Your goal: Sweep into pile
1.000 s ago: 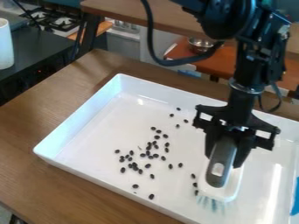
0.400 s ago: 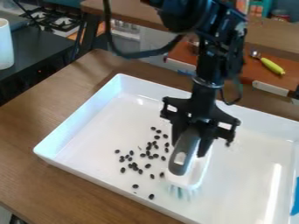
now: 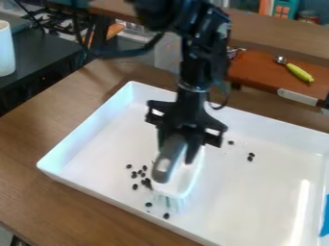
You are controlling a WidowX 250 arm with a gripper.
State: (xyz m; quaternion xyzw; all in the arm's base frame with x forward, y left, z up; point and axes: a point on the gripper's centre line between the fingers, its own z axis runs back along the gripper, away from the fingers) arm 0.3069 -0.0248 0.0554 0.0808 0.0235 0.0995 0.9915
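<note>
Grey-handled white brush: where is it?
In the camera view, the brush is left of centre in the white tray, held by the black end effector, right of most black beans.

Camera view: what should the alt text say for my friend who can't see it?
A black end effector holds a gray-handled brush, bristles down, in a white tray, beside a loose cluster of small black bean-like pieces. A few more lie farther right.

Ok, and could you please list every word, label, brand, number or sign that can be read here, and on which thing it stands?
There is no text that I can read.
Brush and white tray: no readable marking.
Red container at the back: any print is too small to read.
</note>
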